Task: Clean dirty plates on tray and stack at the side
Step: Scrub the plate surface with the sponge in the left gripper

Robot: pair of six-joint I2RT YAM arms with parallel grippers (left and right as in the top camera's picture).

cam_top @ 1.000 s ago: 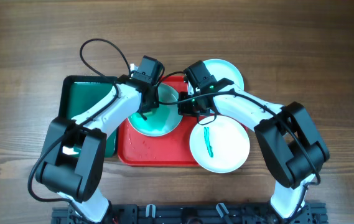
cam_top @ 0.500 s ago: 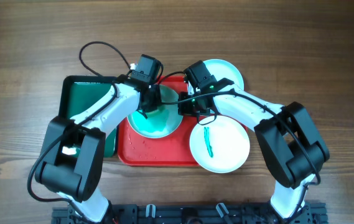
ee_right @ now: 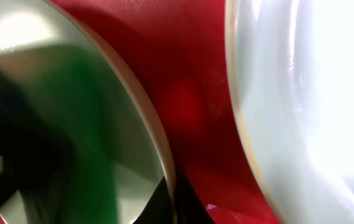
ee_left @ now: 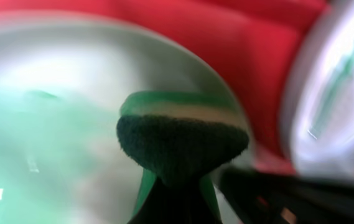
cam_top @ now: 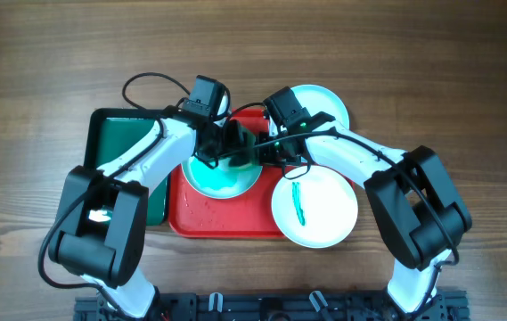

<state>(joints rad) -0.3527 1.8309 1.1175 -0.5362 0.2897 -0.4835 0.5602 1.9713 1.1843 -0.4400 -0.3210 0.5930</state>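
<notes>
The left gripper [cam_top: 230, 146] clamps a sponge [ee_left: 183, 140] on the teal plate [cam_top: 217, 180] in the tray [cam_top: 226, 219]; right gripper [cam_top: 269, 153] at its 3 o'clock rim, grip unclear

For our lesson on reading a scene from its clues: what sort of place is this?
Probably a robotics test bench rather than a kitchen. A left arm and a right arm work at a plain wooden table, over a teal-smeared plate and a red tray that look staged for practice.
</notes>
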